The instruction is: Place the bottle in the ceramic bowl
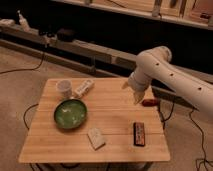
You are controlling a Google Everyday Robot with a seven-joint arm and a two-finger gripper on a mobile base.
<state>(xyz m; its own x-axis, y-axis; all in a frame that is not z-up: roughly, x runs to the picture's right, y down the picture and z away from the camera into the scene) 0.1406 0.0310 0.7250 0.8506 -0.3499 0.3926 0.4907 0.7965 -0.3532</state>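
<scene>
A wooden tabletop (115, 107) carries 6 things, and 1 white arm (161, 66) reaches in over it from the 3 o'clock side. Taking the far edge of the tabletop as 12 o'clock, the arm bends down so that the gripper (137, 96) hangs at about 2 o'clock, near the right edge and pointing downward. How wide it stands is not to be made out, and nothing can be seen in its hold.

The bottle (84, 88) lies on its side at about 11 o'clock on the tabletop. It is slanted, with its long axis running from roughly 7 o'clock to 1 o'clock. Just beside it, at its 9 o'clock, stands a small white cup (64, 88), upright; whether the 2 touch is unclear. The ceramic bowl (55, 114) sits at about 9 o'clock on the tabletop, upright and glossy green inside. The bottle is at the bowl's 1 o'clock, near it but apart from it and outside its rim. The gripper is well apart from both.

A flat white box (96, 138) lies at about 6 o'clock, near the front edge, at the bowl's 4 o'clock. A dark bar-shaped object (139, 134) lies flat at about 5 o'clock. A small red object (149, 103) rests at the 3 o'clock edge, just beside the gripper at its 4 o'clock.
</scene>
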